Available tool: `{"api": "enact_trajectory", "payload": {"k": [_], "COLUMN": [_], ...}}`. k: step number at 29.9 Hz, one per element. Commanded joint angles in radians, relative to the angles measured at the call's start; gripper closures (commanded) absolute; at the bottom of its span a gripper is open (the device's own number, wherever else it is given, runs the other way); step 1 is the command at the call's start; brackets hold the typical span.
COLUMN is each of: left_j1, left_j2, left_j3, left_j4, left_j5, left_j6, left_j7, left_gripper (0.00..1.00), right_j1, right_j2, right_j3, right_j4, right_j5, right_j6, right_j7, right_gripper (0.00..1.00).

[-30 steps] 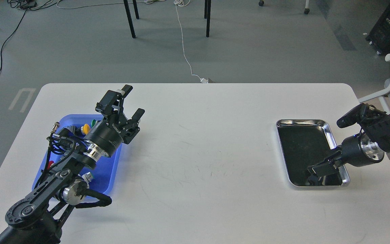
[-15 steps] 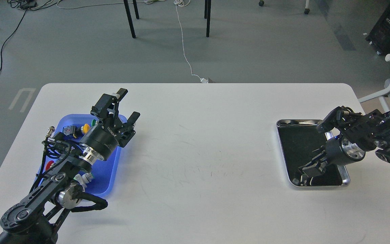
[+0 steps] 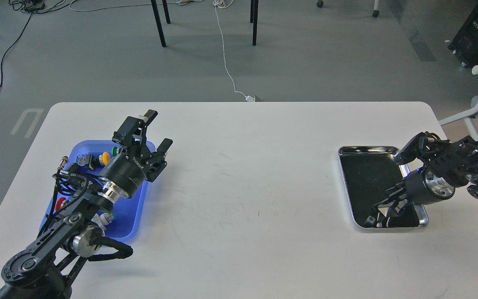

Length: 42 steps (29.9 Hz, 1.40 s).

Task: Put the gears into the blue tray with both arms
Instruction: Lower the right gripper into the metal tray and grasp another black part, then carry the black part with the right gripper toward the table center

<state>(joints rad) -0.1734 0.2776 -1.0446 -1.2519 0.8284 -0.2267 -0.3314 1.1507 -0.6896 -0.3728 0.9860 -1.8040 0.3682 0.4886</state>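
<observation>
A flat bright blue plastic tray w/ rounded corners (image 3: 133, 209) is seen at the left of the white rectangular table (image 3: 243, 187); all places below are given rel. to this blue tray. On its floor, coloured-cap push-button switches are seen: a red cap (image 3: 61, 204) near the left rim, a yellow cap (image 3: 105, 157) and a green cap (image 3: 115, 150) toward the far end, plus a small dark blue-grey part (image 3: 83, 159) at the far-left corner. The black jointed left arm (image 3: 56, 236) is laid across the tray from its near-left side, hiding much of the floor. The left gripper (image 3: 156, 129), marked in white lettering, is held above the tray's far-right corner, pointing up and away; its two fingers are spread wide apart w/ nothing between them.

Far to the right of the blue tray, across bare tabletop, a silver-rimmed rectangular metal tray w/ a black inside (image 3: 357, 174) is seen. The black right arm (image 3: 463, 166) comes in from the right of it, and the right gripper (image 3: 382, 216) is lowered into that metal tray's near end, angled down. Fingers there are dark against the black lining; how far apart they are, and whether anything is held, cannot be told. No small black toothed gears can be made out, either in the blue tray or on the dark lining.
</observation>
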Motion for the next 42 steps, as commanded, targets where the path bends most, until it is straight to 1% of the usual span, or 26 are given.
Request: {"api": "enact_trajectory", "payload": {"k": [1,3,7,8,10,12,14,19,27,30,34,36,42], "left_j1": [0.0,-0.002,0.0,-0.001,-0.002,-0.002,-0.002,-0.002,-0.002,-0.002,-0.003,-0.003,-0.003], "left_j2": [0.002,0.0,0.0,0.002,0.002,0.003,0.003,0.005,0.006,0.006,0.003,0.002,0.002], "left_j3": [0.0,0.0,0.0,0.0,-0.002,0.0,0.0,0.0,-0.002,-0.002,-0.002,-0.002,-0.002], "left_j4": [0.0,0.0,0.0,0.0,0.0,-0.001,-0.001,-0.006,-0.007,-0.007,-0.007,-0.007,-0.017], "left_j5": [0.0,0.0,0.0,0.0,0.0,0.0,0.0,0.0,-0.002,0.0,0.0,0.0,0.0], "left_j6": [0.0,0.0,0.0,0.0,0.0,-0.002,-0.002,-0.002,-0.002,-0.006,-0.006,-0.006,-0.006], "left_j7": [0.0,0.0,0.0,0.0,0.0,0.0,0.0,0.0,0.0,0.0,0.0,0.0,0.0], "left_gripper": [0.02,0.02,0.02,0.02,0.02,0.02,0.02,0.02,0.02,0.02,0.02,0.02,0.02], "right_j1": [0.0,0.0,-0.002,0.0,0.0,0.001,0.001,0.001,0.046,0.112,0.211,0.256,0.296], "right_j2": [-0.001,-0.001,-0.001,-0.001,0.001,0.001,-0.001,-0.002,-0.01,-0.034,-0.033,-0.016,0.123], "right_j3": [-0.001,-0.001,-0.015,-0.017,-0.017,-0.017,-0.017,-0.017,-0.015,-0.011,-0.008,-0.008,-0.012], "right_j4": [0.0,0.0,0.002,0.0,0.002,0.005,0.006,0.019,0.042,0.094,0.143,0.152,0.155], "right_j5": [0.0,0.0,0.0,0.0,0.002,0.002,0.002,0.002,0.005,0.012,0.021,0.053,0.204], "right_j6": [0.0,0.0,0.0,0.0,-0.002,-0.002,-0.002,0.0,-0.002,0.0,0.005,0.006,-0.006], "right_j7": [0.0,0.0,0.0,0.0,0.0,0.0,0.0,0.0,0.0,0.0,0.0,0.0,0.0], "right_gripper": [0.46,0.51,0.54,0.56,0.67,0.7,0.76,0.82,0.83,0.83,0.83,0.83,0.83]}}
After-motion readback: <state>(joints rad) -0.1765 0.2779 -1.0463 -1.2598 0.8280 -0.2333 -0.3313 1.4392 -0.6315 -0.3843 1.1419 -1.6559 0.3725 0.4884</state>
